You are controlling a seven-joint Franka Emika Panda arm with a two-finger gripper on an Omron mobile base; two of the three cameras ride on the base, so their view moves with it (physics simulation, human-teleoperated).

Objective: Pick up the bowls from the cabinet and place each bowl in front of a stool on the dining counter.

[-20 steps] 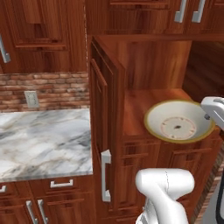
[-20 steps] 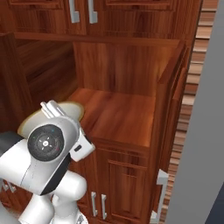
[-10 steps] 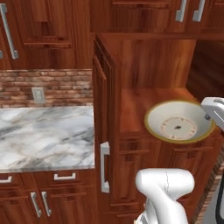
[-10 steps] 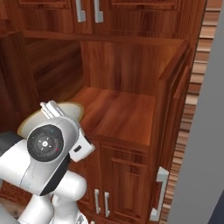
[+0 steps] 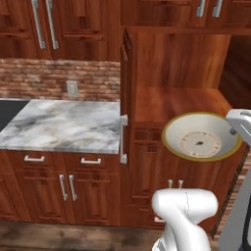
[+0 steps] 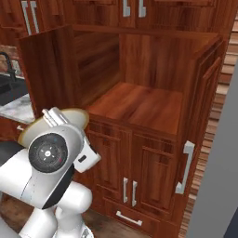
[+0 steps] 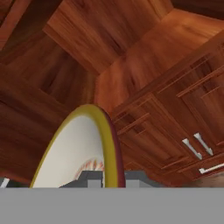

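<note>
bowl was held out in front of the cabinet, clear of the shelf compartment and off its near edge, in the left base view. cream inside, olive-tan rim, small dark speck at centre, mouth facing up and tipped slightly toward the camera. gripper was clamped on the bowl's rim: in the hand view the rim ran edge-on between the two dark tips, jaws nearly together on it. in the left base view the white hand met the bowl at its right edge. in the right base view the bowl showed as a tan-edged disc behind the arm's wrist, left of and nearer than the shelf.

shelf compartment was wood-lined and open, both doors swung out; left door stood edge-on with a silver bar handle, right door likewise. marble worktop lay to the left of the cabinet, brick backsplash behind it, with an outlet plate on the brick. drawer units sat below the worktop.
</note>
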